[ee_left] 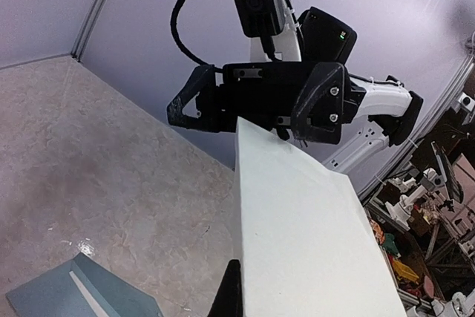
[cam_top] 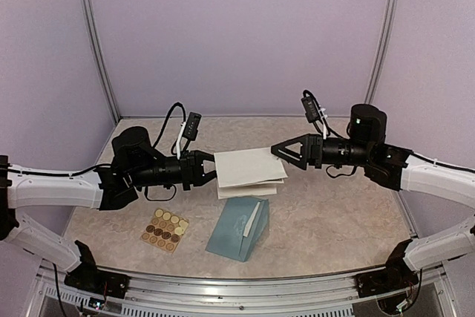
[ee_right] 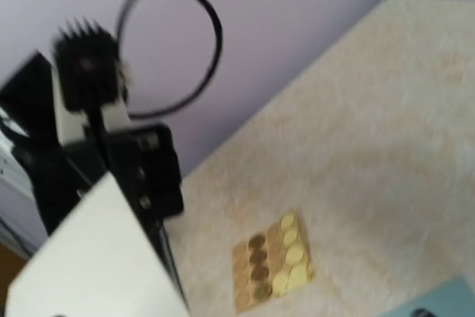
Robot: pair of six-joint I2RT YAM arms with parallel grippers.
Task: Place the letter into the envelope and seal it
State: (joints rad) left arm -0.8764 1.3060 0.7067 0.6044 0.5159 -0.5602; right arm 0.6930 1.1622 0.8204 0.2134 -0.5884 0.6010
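I'm clenching my left tool (cam_top: 211,171) on the letter's (cam_top: 249,166) left edge, holding it above mid-desk (cam_top: 334,213), w/ my right tool (cam_top: 280,154) hanging released beside its right edge & the envelope (cam_top: 236,229) lying flat by the desk's near edge.

Left gripper (cam_top: 211,170) is pinching the cream letter (cam_top: 249,167) just behind the teal envelope (cam_top: 234,229). Right gripper (cam_top: 286,150) gapes wide behind-right of it, sticker sheet (cam_top: 165,229) to its left.
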